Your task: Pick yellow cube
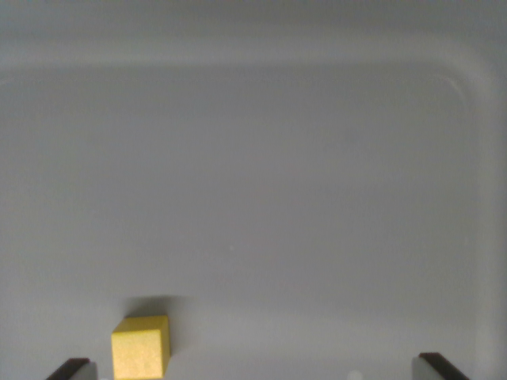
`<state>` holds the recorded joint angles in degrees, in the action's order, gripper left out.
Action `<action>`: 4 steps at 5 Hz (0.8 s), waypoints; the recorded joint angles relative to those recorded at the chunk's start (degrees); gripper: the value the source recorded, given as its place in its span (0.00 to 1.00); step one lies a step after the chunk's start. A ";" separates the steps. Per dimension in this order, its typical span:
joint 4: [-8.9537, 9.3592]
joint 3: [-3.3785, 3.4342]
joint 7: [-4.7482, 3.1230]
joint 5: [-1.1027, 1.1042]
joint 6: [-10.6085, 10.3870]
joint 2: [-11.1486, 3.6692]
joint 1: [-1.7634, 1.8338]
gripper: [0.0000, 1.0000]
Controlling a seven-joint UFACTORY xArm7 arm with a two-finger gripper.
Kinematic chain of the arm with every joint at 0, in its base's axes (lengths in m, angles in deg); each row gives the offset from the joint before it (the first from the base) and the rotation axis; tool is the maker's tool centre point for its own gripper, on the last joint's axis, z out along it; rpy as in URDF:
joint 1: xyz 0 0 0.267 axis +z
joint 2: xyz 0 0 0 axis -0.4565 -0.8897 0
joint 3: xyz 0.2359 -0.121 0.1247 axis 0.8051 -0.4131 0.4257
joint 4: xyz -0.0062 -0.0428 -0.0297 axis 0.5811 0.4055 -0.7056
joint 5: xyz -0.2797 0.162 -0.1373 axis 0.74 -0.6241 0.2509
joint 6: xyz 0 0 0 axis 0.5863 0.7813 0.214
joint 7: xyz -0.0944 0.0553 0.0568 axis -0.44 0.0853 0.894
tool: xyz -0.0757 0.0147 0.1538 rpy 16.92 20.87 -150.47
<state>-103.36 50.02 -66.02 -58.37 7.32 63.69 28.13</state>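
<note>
A small yellow cube [141, 347] rests on a pale grey tray floor near the bottom left of the wrist view, partly cut off by the lower edge. My gripper [255, 370] is open: two dark fingertips [70, 369] show only at the bottom corners, wide apart. The cube lies between them, close to the fingertip on the wrist view's left and far from the one on the right. Nothing is held.
The grey tray's raised rim [474, 119] curves along the top and down the wrist view's right side. The tray floor [261, 198] stretches flat and bare above the cube.
</note>
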 joint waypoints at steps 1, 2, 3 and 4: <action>0.46 0.06 0.05 -0.04 -0.48 -0.06 0.06 0.00; 0.46 0.06 0.05 -0.04 -0.48 -0.06 0.06 0.00; 1.28 0.17 0.15 -0.12 -1.33 -0.15 0.16 0.00; 1.28 0.17 0.15 -0.12 -1.33 -0.15 0.16 0.00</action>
<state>-102.08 50.19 -65.88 -58.48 5.99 63.54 28.29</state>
